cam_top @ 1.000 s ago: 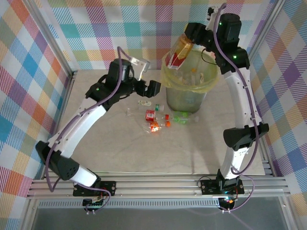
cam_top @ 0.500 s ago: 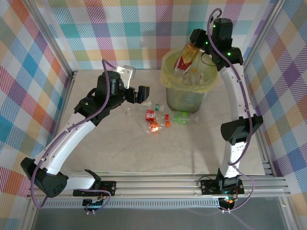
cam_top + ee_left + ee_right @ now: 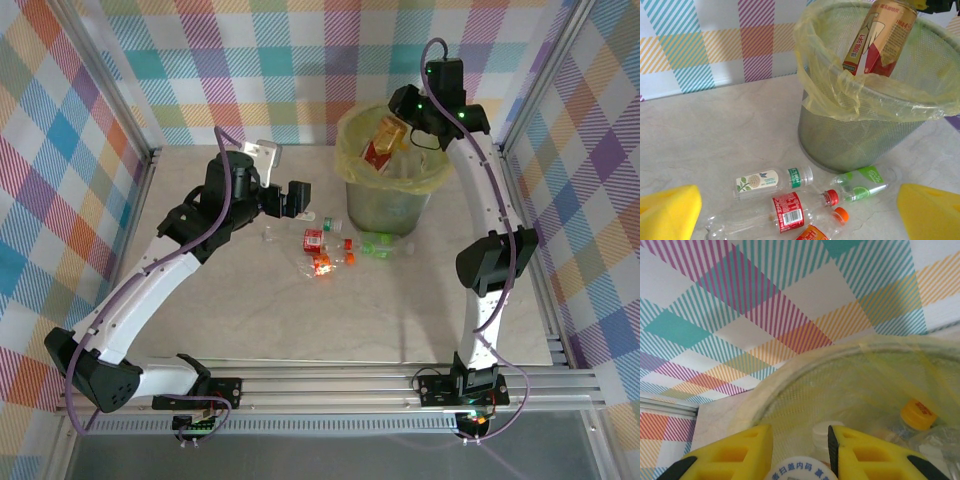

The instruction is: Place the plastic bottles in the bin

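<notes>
- Right pincer (image 3: 799,440) is clamped on a red-label bottle (image 3: 380,140), tipped into the mouth of the bin (image 3: 352,165).
- Left pincer (image 3: 799,212) gapes wide, well above loose bottles (image 3: 335,250) lying on the table (image 3: 300,330) just beside the bin.
- More bottles lie inside; one has a yellow cap (image 3: 917,412).
- Right arm reaches high, left arm just as high.

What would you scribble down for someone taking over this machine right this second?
Right gripper: shut on a red-and-orange-labelled plastic bottle, tilted in the mouth of the round grey-green mesh bin lined in yellow plastic.
Left gripper: open, empty, over the table beside the bin.
Done: a few bottles lie inside, a yellow-capped bottle among them.
Left: release this one, then collect the clear plastic bottles scattered on the table before the bin.
</notes>
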You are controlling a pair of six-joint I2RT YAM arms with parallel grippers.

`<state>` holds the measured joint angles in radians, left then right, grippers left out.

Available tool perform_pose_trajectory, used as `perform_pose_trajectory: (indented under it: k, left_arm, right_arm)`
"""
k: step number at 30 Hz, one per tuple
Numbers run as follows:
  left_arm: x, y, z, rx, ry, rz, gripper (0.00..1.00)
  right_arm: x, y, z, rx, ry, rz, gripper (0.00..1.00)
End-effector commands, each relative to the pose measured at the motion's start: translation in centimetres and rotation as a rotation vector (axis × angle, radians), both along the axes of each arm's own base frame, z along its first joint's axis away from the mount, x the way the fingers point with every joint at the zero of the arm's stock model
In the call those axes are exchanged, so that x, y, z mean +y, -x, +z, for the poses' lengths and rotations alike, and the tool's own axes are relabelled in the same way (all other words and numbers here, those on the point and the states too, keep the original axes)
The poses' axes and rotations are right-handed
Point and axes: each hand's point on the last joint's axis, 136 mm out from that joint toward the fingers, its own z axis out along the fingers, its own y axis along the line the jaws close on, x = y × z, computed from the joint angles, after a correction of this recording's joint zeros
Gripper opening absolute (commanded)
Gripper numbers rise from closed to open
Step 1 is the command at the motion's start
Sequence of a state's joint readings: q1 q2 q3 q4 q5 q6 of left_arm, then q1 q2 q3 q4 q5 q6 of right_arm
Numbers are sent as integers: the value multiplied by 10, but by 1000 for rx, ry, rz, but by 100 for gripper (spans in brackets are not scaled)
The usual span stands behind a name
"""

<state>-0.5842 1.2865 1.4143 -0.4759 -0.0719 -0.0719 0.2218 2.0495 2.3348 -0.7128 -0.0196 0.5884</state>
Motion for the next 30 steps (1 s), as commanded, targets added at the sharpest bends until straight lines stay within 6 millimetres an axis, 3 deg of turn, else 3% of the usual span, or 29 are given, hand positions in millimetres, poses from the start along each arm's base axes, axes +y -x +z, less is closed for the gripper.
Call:
perform_pose_trajectory:
  k: [1,3,7,15,19,24,30]
  left_arm:
    - [0,3,-1,7,9,6,100]
    - [1,3,-2,12,5,7,100]
    - [2,3,-6,21,0,14,100]
    - [2,2,-8,27,3,14,100]
    - [3,2,-11,32,0,23,100]
    - [8,1,-14,35,-1,51,100]
    - [20,0,-19,29,25,126,100]
  right_arm:
    - [-7,-1,-33,94,23,-22,16]
    - [-13,-2,-40,113,33,-36,24]
    - [-28,-2,-43,132,50,-64,53]
    - [-46,5,-23,107,134,-85,78]
    - [-50,15,-13,100,166,-79,98]
    - [-46,37,-4,107,199,-23,100]
    - [-28,75,10,75,245,84,100]
